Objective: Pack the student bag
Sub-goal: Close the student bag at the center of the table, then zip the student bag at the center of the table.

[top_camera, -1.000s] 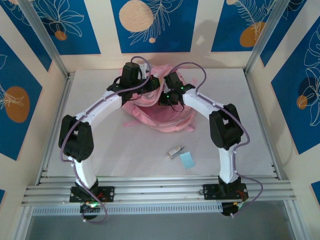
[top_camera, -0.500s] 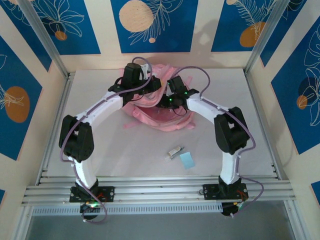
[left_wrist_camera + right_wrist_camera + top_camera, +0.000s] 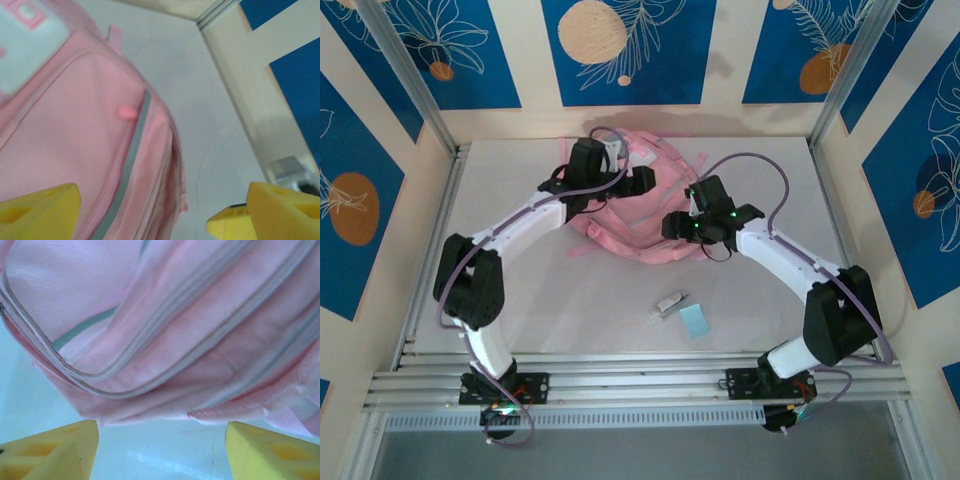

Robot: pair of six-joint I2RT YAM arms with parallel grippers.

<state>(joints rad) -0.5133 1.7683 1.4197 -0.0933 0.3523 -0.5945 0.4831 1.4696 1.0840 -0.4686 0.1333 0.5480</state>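
The student bag (image 3: 632, 232), pink with grey trim, lies slumped on the white table at the back middle. My left gripper (image 3: 642, 181) hangs open over the bag's top. In the left wrist view its yellow fingertips (image 3: 42, 210) stand wide apart above the bag's side (image 3: 75, 140) and bare table, with nothing gripped. My right gripper (image 3: 673, 224) is open at the bag's right front edge. The right wrist view looks along the table at the bag's zipped seams (image 3: 175, 315), and the gripper (image 3: 160, 452) is empty just short of the fabric.
A small white tube (image 3: 669, 302) and a pale blue square card (image 3: 695, 320) lie on the table in front of the bag. Aluminium posts (image 3: 840, 70) and patterned walls close in the table's sides and back.
Both grippers have opened and let go of the bag. The right arm has drawn back to the right and nearer. The bag's raised opening has dropped and it lies flatter.
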